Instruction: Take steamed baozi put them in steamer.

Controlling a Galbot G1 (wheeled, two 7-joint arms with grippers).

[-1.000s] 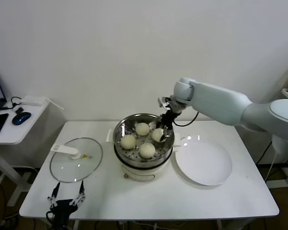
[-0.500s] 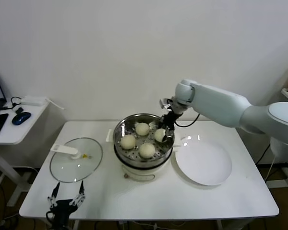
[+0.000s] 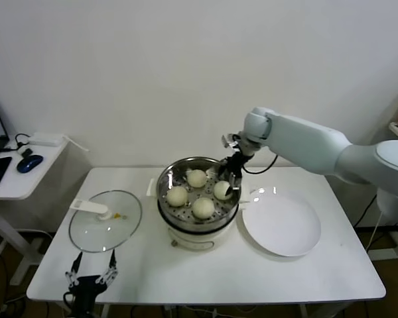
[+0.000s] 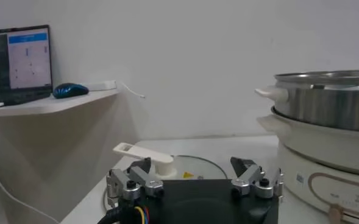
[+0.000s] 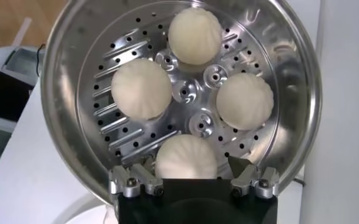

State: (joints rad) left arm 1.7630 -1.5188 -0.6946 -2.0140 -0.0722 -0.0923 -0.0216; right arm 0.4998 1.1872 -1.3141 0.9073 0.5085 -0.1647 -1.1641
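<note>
Inside steamer (image 3: 198, 193), mid-counter: all four baozi (image 3: 203, 207) seated on perforated floor, ringed around centre, apart from one another. Same count from right wrist view: four baozi (image 5: 141, 88) in steamer (image 5: 301, 91), nearest one just ahead of fingers.

Over steamer's far-right rim: right gripper (image 3: 229, 180), fingers spread, holding nothing; nearest baozi just beside them, not pinched. Right wrist view agrees: right gripper (image 5: 193, 181) with a clear gap between fingers.

Right of steamer: white plate (image 3: 298, 242), bare of baozi. Left of steamer: glass lid (image 3: 93, 228) lying flat on counter (image 3: 205, 275).

Low at counter's near edge, left of steamer: left gripper (image 3: 91, 276), parked, fingers spread and empty; same in left wrist view, left gripper (image 4: 193, 182) facing lid and steamer side.

Judged progress: loading apparently done, none left outside. Remaining, at most: withdrawing right arm clear of rim. Lid not part of task as worded.

Writing: none legible; faint marks on pot base (image 4: 344, 182) and a small yellow sticker on lid, too small to read.
</note>
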